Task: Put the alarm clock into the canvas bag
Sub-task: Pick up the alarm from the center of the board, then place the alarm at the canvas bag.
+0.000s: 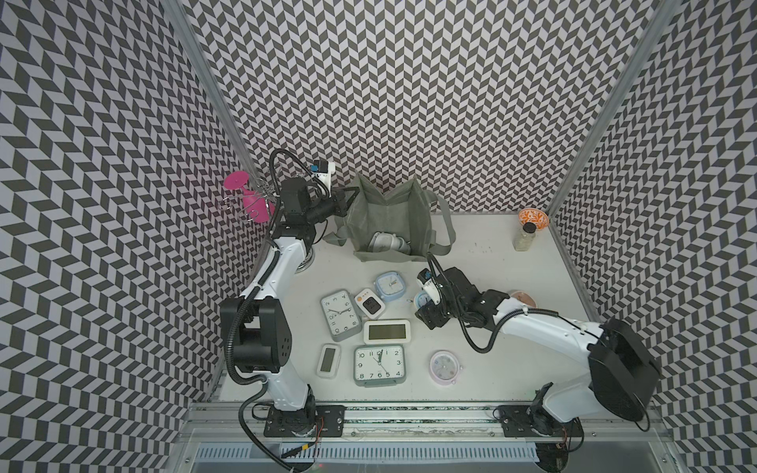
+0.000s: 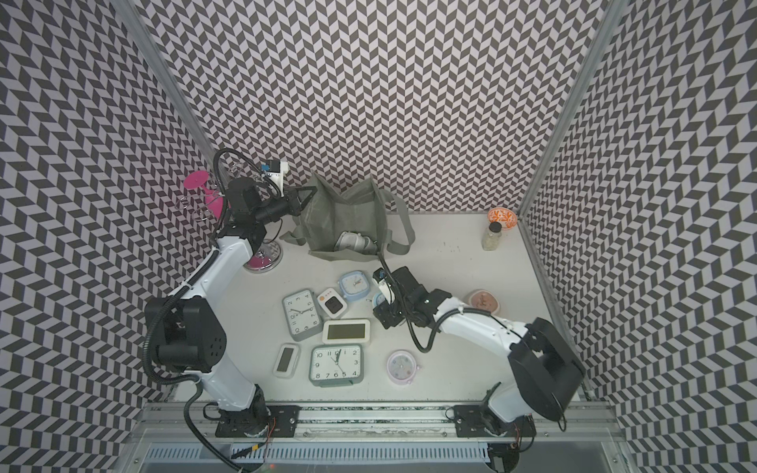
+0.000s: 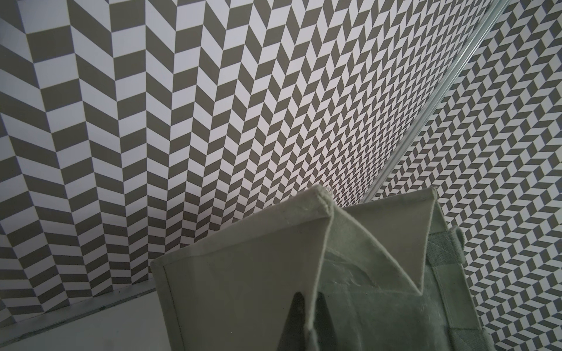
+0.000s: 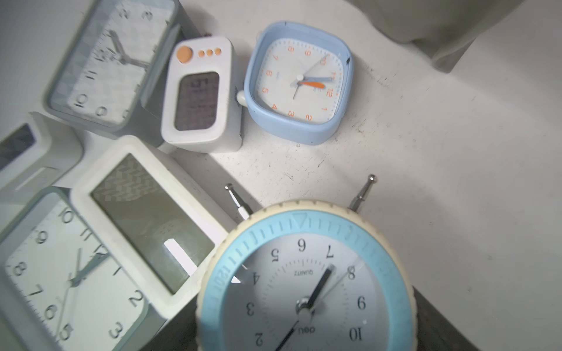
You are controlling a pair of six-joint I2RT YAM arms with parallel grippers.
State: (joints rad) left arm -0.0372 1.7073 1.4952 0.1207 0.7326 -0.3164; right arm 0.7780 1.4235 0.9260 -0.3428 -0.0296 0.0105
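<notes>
The grey-green canvas bag [image 1: 381, 213] [image 2: 340, 213] stands open at the back of the table, with a whitish clock [image 1: 387, 241] lying inside it. My left gripper [image 1: 352, 196] [image 3: 310, 299] is shut on the bag's rim [image 3: 243, 273], one dark finger on each side of the fabric edge. My right gripper [image 1: 424, 309] [image 4: 307, 322] is shut on a round alarm clock [image 4: 304, 288] with a light-blue ring, a cream rim and two metal feet. Its dark fingers flank the clock's sides. In both top views this clock [image 2: 376, 301] is mostly hidden under the wrist, in front of the bag.
On the table lie a blue square clock [image 1: 389, 286], a white digital clock with an orange button [image 1: 370, 307], two grey analog clocks [image 1: 340, 315] [image 1: 379, 365], two white digital clocks [image 1: 387, 331] [image 1: 329, 360] and a pink round clock [image 1: 443, 366]. An orange bowl [image 1: 532, 219] and a jar [image 1: 525, 237] stand back right.
</notes>
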